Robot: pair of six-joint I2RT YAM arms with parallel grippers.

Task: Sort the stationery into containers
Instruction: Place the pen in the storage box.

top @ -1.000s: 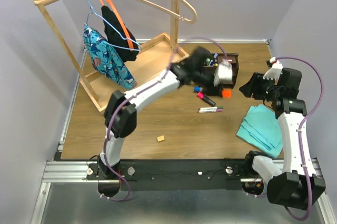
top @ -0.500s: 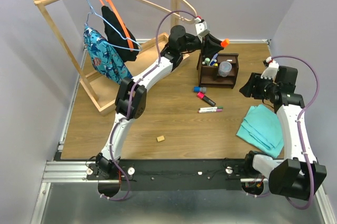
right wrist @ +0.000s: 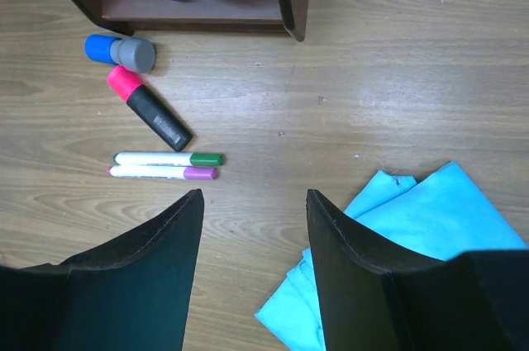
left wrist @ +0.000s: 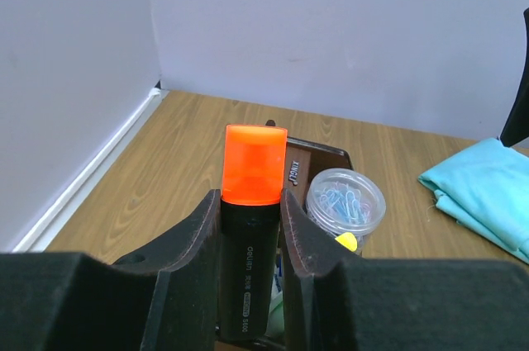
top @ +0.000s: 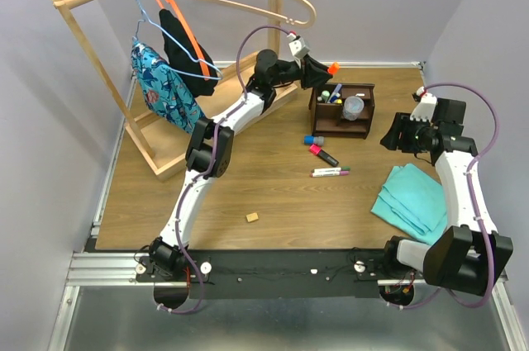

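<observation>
Stationery in hand: your left gripper [top: 321,73] is clamped on an orange highlighter [left wrist: 254,161], cap up. The arm is stretched far forward and raised by the far left corner of the organizer [top: 339,129]. Your right gripper [right wrist: 253,196] hangs parted and empty over the table [right wrist: 372,78], beside the teal cloth [right wrist: 397,260]. The fingers hide the highlighter's lower barrel and most compartments. A clear cup [left wrist: 345,202] in the organizer holds blue clips. Pens [top: 331,95] stand in a rear slot, colours unclear.
</observation>
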